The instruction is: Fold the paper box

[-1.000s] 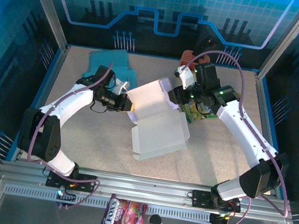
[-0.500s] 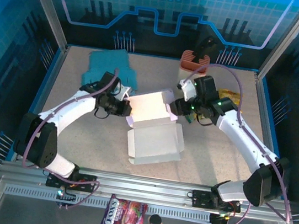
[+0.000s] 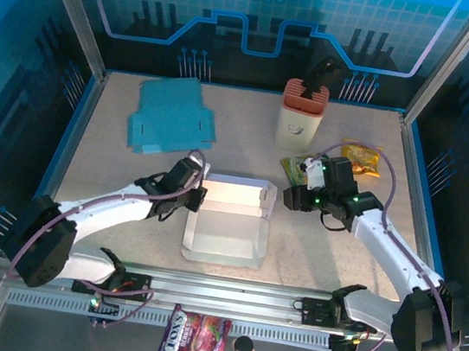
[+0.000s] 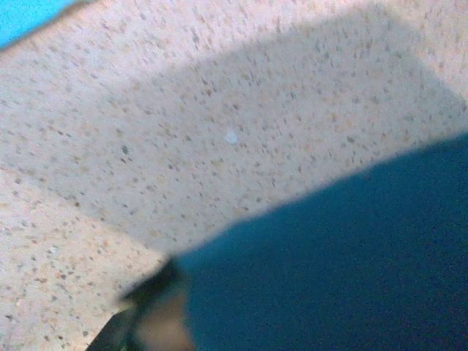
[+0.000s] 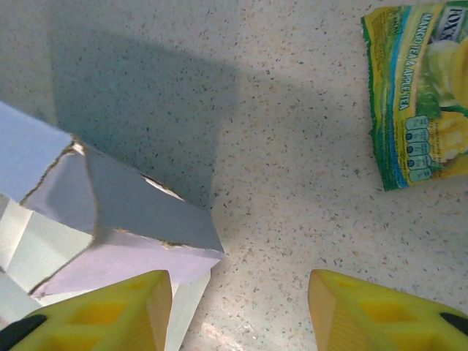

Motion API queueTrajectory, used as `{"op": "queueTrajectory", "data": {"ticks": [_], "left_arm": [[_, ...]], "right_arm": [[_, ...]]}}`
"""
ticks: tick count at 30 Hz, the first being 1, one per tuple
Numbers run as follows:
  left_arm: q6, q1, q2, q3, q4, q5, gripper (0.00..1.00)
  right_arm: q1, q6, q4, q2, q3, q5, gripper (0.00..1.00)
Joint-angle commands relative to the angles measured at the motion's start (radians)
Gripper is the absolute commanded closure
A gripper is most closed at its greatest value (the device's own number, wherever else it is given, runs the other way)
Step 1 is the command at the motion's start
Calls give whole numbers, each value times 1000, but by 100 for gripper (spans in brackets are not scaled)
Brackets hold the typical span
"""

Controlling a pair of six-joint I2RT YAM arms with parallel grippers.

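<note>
Paper box [image 3: 225, 227]: one; blue carton [image 3: 173, 114]: one.

The top camera looks down from high behind the near edge over the whole table [image 3: 239, 141]. The left wrist camera faces the table, very near and blurred. The right wrist camera looks down closely past its fingers [image 5: 365, 314] at a box [image 5: 110, 219] corner and a packet [image 5: 417, 95], both shared with the top view.

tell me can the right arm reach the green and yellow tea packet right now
Probably yes: the right gripper is open and empty, and the green and yellow tea packet lies flat on bare tabletop just ahead, nothing between them.
</note>
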Motion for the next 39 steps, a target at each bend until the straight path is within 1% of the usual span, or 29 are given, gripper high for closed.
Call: {"op": "queueTrajectory", "data": {"ticks": [1,3,7,9,11,12,14,16,20,24,28,30,33,36,39], "left_arm": [[-41,-21,-54,-78,182,-111,100],[-47,-30,-68,-119,240,-120,100],[-61,-50,-62,-155,304,-137,100],[-71,-58,-50,-163,324,-142,100],[-87,-69,-33,-164,328,-165,100],[-93,-73,-27,-164,331,-170,100],[-104,-81,-15,-164,341,-181,100],[-115,-86,-1,-157,337,-199,99],[-118,-91,24,-133,329,-210,100],[-111,-97,47,-100,313,-227,99],[-107,-96,68,-83,309,-232,99],[-110,-96,75,-77,303,-238,98],[-113,-98,85,-66,297,-246,97],[-118,-98,93,-58,297,-246,96],[-125,-99,101,-50,297,-239,93]], "right_arm": [[-7,86,37,-55,-11,-53,48],[-1,198,38,-80,-11,-38,48],[23,446,111,-128,-44,0,44],[36,567,157,-125,-48,13,41],[57,726,135,-104,-18,60,39],[74,806,115,-95,-1,87,39],[129,1001,138,-97,-2,137,38],[210,1178,138,-110,-3,225,36],[315,1412,155,-119,-10,342,31],[361,1522,295,-37,-12,323,29],[383,1528,423,91,30,314,30],[387,1527,438,132,51,314,30],[387,1545,444,178,51,310,34],[384,1552,437,197,51,309,37],[372,1548,449,205,20,308,40]]}}
